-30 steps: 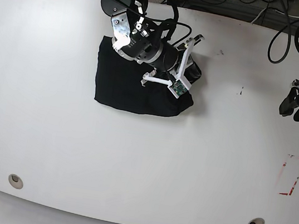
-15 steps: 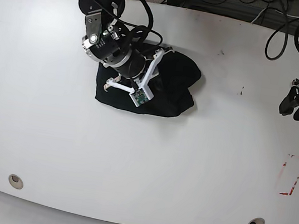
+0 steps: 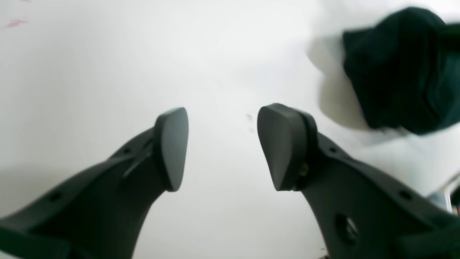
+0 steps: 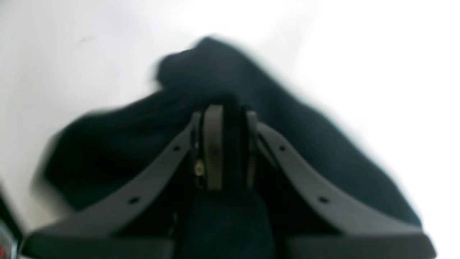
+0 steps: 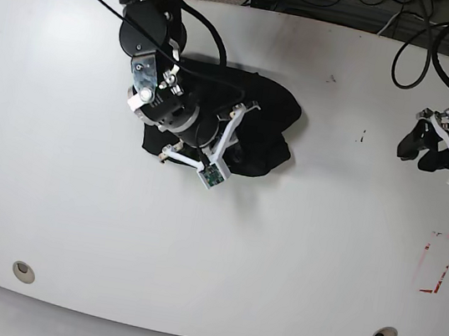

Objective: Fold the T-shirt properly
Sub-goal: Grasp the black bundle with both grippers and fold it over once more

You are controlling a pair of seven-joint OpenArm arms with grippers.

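Base view shows us the T-shirt as a dark bunched heap on the upper middle part of the white table, with the right arm lying over it. The right gripper is nearly shut above the black cloth and holds nothing; in the right wrist view we see no fabric between its two pads, and the whole shirt lies on the table below them. The left gripper is well apart from the shirt, near the right edge of the table in the base view. Its jaws stand released with only bare table between them, and it holds nothing. In the left wrist view the shirt is only a dark lump in the upper right corner.

We judge that the cloth is light and very soft. It will not keep any shape by itself and it sags from every point where it is pinched. It looks matte, so we think it will not slip easily from the pads, but a pinch on several layers can drag the whole heap. For a proper fold we would take hold at an edge or a corner, for example hem or shoulder, one for each gripper. In this crumpled state we cannot tell where these parts are.
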